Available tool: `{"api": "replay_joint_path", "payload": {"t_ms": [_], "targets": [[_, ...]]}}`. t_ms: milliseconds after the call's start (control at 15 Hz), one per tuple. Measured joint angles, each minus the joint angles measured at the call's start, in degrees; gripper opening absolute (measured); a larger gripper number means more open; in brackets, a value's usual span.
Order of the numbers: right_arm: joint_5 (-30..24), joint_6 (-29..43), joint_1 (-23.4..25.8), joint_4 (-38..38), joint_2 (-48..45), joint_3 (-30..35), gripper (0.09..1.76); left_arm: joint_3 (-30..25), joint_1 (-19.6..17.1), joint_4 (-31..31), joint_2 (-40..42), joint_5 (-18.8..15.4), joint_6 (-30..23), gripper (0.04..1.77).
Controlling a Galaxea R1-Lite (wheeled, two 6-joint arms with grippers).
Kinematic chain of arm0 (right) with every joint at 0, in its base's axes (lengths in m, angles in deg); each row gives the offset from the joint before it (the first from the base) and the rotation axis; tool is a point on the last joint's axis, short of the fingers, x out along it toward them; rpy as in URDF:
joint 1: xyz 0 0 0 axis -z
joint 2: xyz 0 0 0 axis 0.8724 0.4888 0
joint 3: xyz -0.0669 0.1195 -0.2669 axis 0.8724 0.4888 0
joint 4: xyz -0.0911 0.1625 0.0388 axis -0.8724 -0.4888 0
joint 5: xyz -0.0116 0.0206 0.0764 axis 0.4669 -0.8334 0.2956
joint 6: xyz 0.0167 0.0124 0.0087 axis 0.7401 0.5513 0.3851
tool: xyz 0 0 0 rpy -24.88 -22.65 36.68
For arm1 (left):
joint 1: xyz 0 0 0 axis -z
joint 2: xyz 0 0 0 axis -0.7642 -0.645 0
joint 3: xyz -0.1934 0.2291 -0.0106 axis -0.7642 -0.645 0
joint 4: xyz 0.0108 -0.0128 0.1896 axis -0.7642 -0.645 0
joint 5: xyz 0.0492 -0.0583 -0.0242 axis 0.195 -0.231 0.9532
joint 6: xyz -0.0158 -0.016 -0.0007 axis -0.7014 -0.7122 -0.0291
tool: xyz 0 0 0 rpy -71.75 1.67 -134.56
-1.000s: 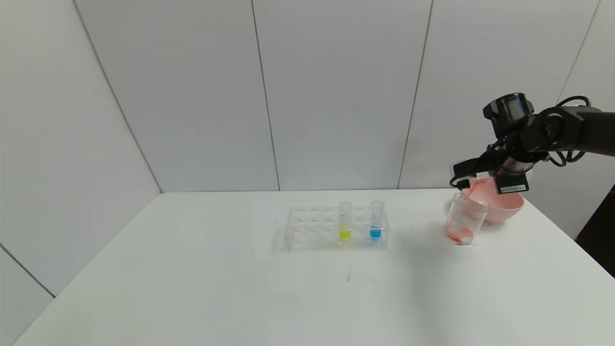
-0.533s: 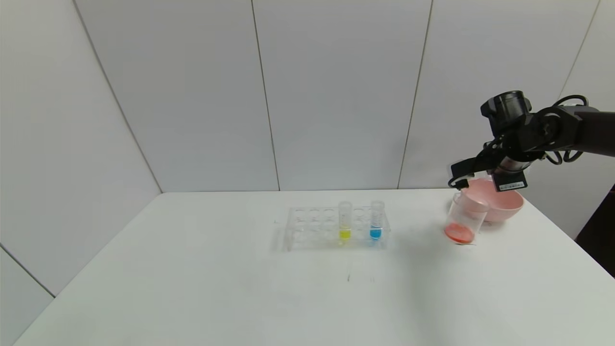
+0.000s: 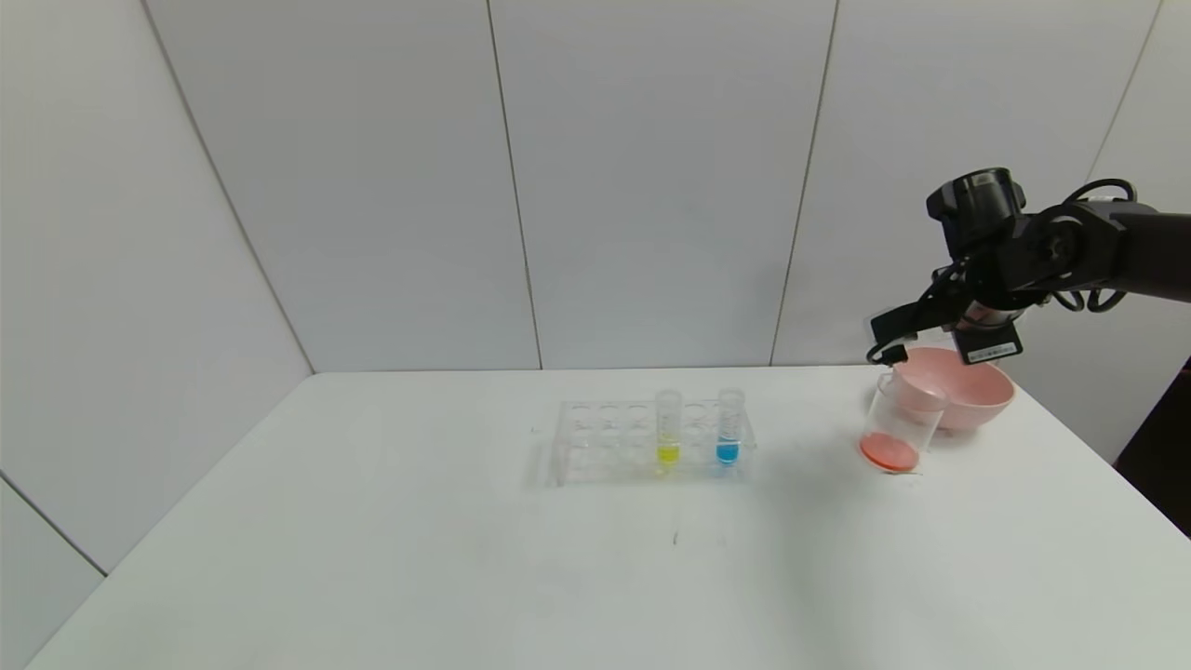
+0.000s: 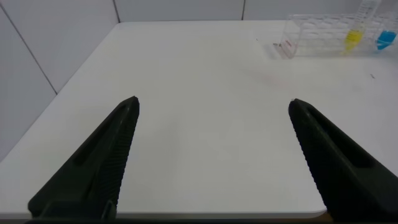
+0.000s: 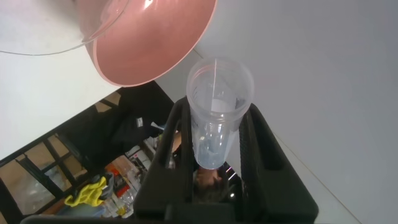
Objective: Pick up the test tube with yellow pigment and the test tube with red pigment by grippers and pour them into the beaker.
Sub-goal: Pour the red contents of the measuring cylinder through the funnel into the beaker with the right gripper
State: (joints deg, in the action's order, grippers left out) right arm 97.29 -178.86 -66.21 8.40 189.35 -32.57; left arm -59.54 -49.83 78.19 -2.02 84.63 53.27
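Observation:
My right gripper (image 3: 886,333) hangs just above the beaker's rim, shut on the red pigment's test tube (image 5: 219,93), which is tilted and looks emptied. The clear beaker (image 3: 899,421) stands on the table with orange-red liquid (image 3: 889,451) at its bottom; its rim also shows in the right wrist view (image 5: 56,37). The test tube with yellow pigment (image 3: 668,426) stands upright in the clear rack (image 3: 605,445), and also shows in the left wrist view (image 4: 354,36). My left gripper (image 4: 214,102) is open and empty over the table's near left side, far from the rack.
A like tube of blue liquid (image 3: 729,424) stands in the rack to the right of the yellow one. A pink bowl (image 3: 972,395) sits just behind the beaker. The white table (image 3: 465,558) ends at a wall behind.
My right gripper has risen a little with the tube. The red stream into the beaker has stopped and the liquid has settled at the bottom.

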Motion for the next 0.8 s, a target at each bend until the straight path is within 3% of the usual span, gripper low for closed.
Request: {"api": "replay_joint_path", "payload": {"t_ms": [533, 800], "targets": [[-1.1, 2.4, 0.7, -0.3, -1.0, 0.2, 0.5, 0.0, 0.0, 0.0, 0.0, 0.0, 0.0, 1.72], [-13.7, 9.4, 5.4, -1.0, -4.0, 2.8, 0.5, 0.0, 0.0, 0.0, 0.0, 0.0, 0.0, 1.72]]}}
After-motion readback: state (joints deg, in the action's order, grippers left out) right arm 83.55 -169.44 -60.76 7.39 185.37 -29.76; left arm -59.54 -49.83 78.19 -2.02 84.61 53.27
